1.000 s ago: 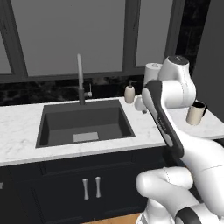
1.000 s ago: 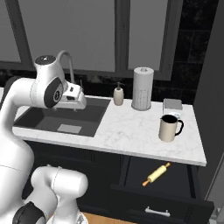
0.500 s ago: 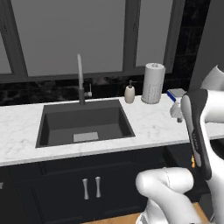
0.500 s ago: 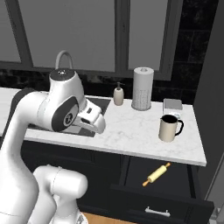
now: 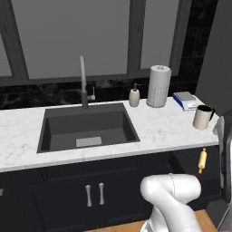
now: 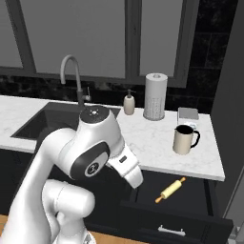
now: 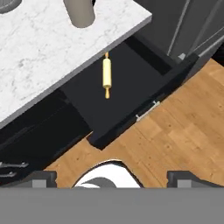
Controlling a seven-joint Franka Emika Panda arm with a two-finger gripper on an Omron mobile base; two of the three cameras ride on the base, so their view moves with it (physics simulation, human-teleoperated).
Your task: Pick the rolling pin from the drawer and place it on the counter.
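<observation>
The rolling pin point(image 7: 106, 75) is pale yellow with tan handles and lies loose on the floor of the open black drawer point(image 7: 127, 94), pulled out under the white marble counter point(image 7: 39, 48). It also shows in the base views as the rolling pin point(image 6: 170, 189) point(image 5: 202, 160) in the drawer point(image 6: 190, 212). My gripper point(image 7: 112, 178) hangs well above the drawer and out over the floor, looking down at the pin. Its fingertips point(image 7: 41, 177) stand far apart with nothing between them, so it is open.
A beige mug point(image 6: 182, 139) stands on the counter point(image 6: 152, 140) right above the drawer. A paper towel roll point(image 6: 155, 96), a soap dispenser point(image 6: 128, 103) and a small book stand further back. The dark sink point(image 5: 86, 129) is at the left. Wooden floor point(image 7: 175, 140) lies in front.
The arm has swung from above the sink to the right and down in front of the counter, over the open drawer. The rolling pin has stayed in place.
</observation>
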